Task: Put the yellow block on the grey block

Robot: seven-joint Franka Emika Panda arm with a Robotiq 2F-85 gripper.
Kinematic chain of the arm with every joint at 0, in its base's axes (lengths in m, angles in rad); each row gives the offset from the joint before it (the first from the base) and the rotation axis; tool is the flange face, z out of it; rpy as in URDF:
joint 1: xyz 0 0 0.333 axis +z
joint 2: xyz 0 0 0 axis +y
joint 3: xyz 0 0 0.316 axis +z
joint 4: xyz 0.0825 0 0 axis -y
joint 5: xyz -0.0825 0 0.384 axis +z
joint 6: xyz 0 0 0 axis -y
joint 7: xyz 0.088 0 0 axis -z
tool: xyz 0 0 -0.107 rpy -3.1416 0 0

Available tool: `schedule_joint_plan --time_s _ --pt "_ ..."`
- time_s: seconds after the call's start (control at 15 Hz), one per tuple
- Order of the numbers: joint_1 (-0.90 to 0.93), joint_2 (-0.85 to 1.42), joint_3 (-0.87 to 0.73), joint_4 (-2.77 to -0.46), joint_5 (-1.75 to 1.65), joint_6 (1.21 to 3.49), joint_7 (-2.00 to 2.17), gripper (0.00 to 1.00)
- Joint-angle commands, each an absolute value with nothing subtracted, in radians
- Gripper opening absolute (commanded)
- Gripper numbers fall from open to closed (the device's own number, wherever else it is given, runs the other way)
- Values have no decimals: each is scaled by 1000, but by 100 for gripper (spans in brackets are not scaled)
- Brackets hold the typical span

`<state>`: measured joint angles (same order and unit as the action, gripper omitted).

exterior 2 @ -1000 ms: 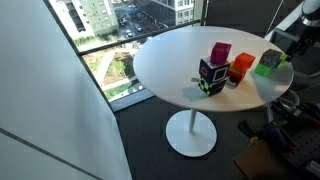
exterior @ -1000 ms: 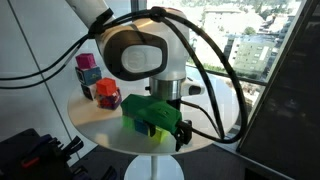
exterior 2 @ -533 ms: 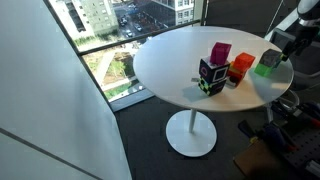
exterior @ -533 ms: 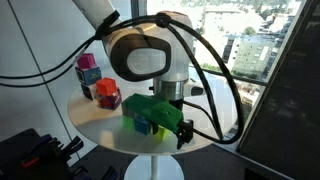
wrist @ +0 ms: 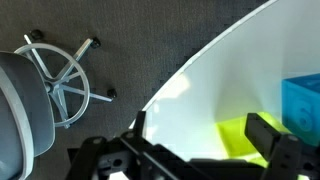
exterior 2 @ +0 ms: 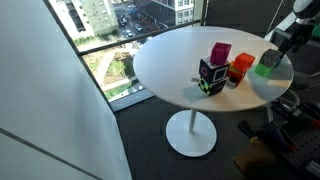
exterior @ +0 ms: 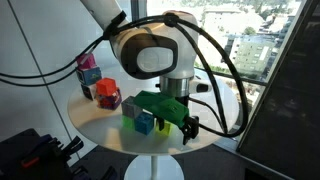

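Our fingers (wrist: 272, 140) are spread above the counter (wrist: 210, 90), with the yellow block (wrist: 238, 140) between them but close to one and a blue block (wrist: 300, 100) just beside. We should centre over it before lowering and closing.

Yellow block (wrist: 235, 138): lime cube, flat on table (wrist: 200, 100), just beside blue cube (wrist: 302, 100).

On the round table (exterior 2: 170, 55) a cluster of cubes (exterior 2: 222, 68) sits toward the 3 o'clock side, one stacked on another. In the wrist view the near cube (wrist: 238, 142) lies by the rim, with the far cube (wrist: 302, 100) just beside it at 2 o'clock. A chair base (wrist: 62, 75) stands on the floor at 9 o'clock.
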<state>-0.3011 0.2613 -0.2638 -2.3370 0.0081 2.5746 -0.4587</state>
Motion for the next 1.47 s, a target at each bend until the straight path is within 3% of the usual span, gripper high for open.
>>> schedule_joint_plan --time_s 0.0,1.4 --pt "-326 291 -235 -2287 22 2574 -434 100" --pt "-337 240 -215 -2227 27 2459 -423 100"
